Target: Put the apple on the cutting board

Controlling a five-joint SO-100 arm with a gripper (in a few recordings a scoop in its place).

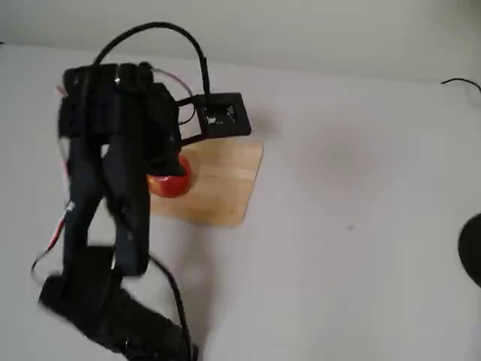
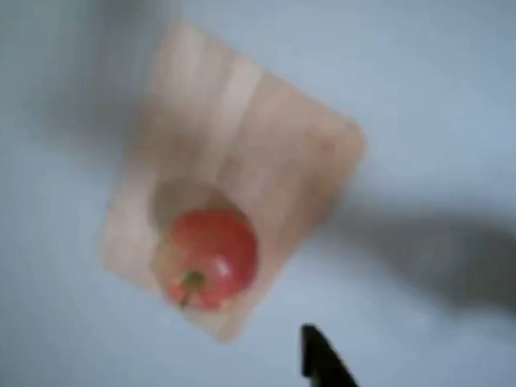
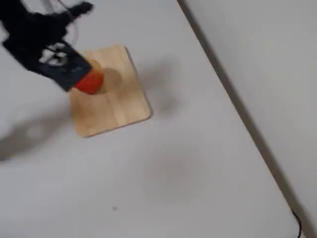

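Surface: plain white table (image 1: 361, 248), matte, lit evenly; a pale wall runs along its far edge in a fixed view (image 3: 257, 44).

Item 1, board (image 1: 225, 180): flat, light wood, rounded corners, lengthwise grain strips. Lies flat on the table, seen slantwise in the wrist view (image 2: 269, 134).

Item 2, apple (image 2: 208, 258): small, round, red with a yellow-orange flush and a pale glossy highlight; short greenish stem at the dimple, turned toward the wrist camera. Rests on the board near one short end, close to that edge, casting a soft shadow on the wood. In both fixed views (image 3: 90, 82) the arm partly covers it.

Item 3, gripper (image 3: 62, 67): black, raised above the apple's end of the board. One dark fingertip (image 2: 327, 368) shows at the lower edge of the wrist view, clear of the apple and with table beneath it. Whether the fingers are spread or pressed together cannot be told; they seem to carry nothing.

Status, as judged: the apple appears placed, and only withdrawal of the arm seems left.

Risks, as judged:
- apple sits near the board's edge; a nudge from a finger or the arm would roll it onto the table
- round body, so a slight push suffices
- pictures are blurred, suggesting motion; a quick swing at low height raises the chance of contact
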